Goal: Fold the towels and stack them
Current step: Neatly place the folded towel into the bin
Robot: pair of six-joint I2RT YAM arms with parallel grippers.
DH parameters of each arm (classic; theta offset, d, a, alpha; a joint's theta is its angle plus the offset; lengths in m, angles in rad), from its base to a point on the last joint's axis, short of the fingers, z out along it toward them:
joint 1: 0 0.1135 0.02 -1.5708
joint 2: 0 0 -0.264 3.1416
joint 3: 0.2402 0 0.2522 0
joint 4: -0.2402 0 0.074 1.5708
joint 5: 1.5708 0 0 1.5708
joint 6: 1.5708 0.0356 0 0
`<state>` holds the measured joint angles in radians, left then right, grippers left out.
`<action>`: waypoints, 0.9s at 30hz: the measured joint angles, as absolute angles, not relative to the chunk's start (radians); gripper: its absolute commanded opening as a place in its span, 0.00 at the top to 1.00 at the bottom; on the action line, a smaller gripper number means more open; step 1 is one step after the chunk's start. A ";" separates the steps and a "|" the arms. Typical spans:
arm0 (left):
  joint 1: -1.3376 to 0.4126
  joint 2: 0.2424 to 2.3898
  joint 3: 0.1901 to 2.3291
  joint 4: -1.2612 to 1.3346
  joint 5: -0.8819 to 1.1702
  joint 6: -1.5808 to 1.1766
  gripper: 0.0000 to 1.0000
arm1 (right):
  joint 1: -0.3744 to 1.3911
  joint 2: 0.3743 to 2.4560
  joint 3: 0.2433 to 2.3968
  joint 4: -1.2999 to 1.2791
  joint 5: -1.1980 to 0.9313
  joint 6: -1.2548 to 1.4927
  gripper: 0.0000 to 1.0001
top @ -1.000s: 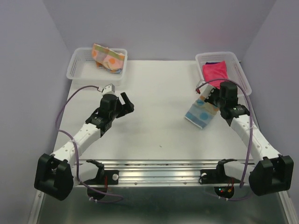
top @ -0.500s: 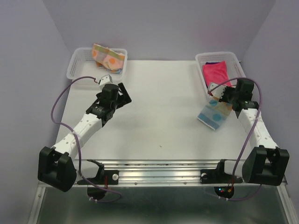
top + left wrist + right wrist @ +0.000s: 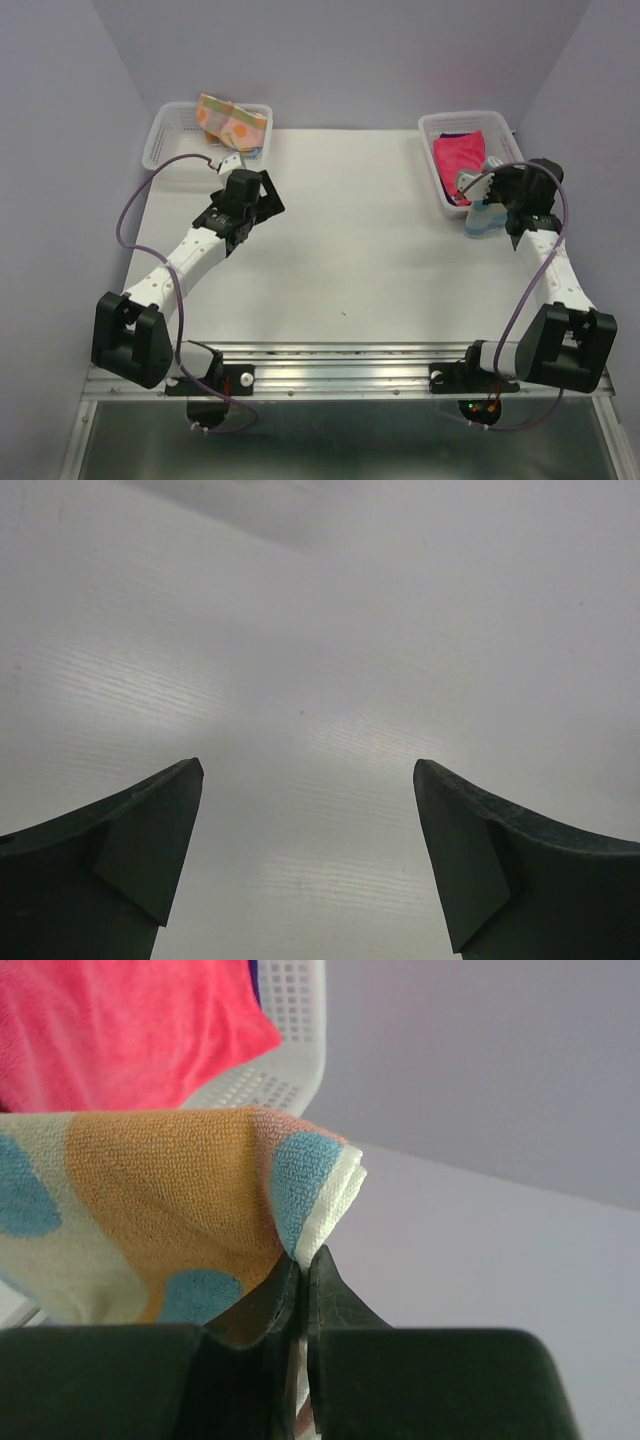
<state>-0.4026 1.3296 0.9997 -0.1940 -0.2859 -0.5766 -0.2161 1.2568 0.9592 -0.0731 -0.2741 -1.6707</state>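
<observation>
My right gripper (image 3: 492,200) (image 3: 305,1260) is shut on a corner of the light-blue patterned towel (image 3: 483,216) (image 3: 150,1200). The folded towel hangs beside the right white basket (image 3: 505,130) (image 3: 290,1050). A bright pink towel (image 3: 459,154) (image 3: 120,1030) lies in that basket, and a dark purple towel (image 3: 455,137) peeks out behind it. The orange-yellow-pink patterned towel (image 3: 232,120) is draped over the left basket (image 3: 165,145). My left gripper (image 3: 272,195) (image 3: 308,770) stands open over bare table, just in front of the left basket, with nothing between its fingers.
The white table (image 3: 350,240) runs between the two baskets at its back corners. Purple walls close in the back and both sides. A metal rail (image 3: 330,360) carries the arm bases along the near edge.
My right arm has carried the blue patterned towel off the table, to the right and back, up to the right basket. My left arm has moved a little toward the left basket, still open.
</observation>
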 measured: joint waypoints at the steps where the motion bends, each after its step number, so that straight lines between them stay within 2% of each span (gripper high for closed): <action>1: -0.402 1.330 1.001 -0.195 -0.286 -0.577 0.01 | -0.216 1.270 0.960 -0.048 -0.284 -1.672 0.99; 17: -0.393 1.330 1.016 -0.219 -0.322 -0.577 0.01 | -0.216 1.512 1.099 0.220 -0.413 -1.618 0.99; 27: -0.391 1.330 1.016 -0.214 -0.317 -0.588 0.01 | -0.160 1.541 1.049 0.411 -0.322 -1.668 0.99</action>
<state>-0.3908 1.3304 1.0157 -0.2138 -0.3172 -0.5877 -0.1604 1.5414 1.0489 0.4110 -0.3222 -1.6676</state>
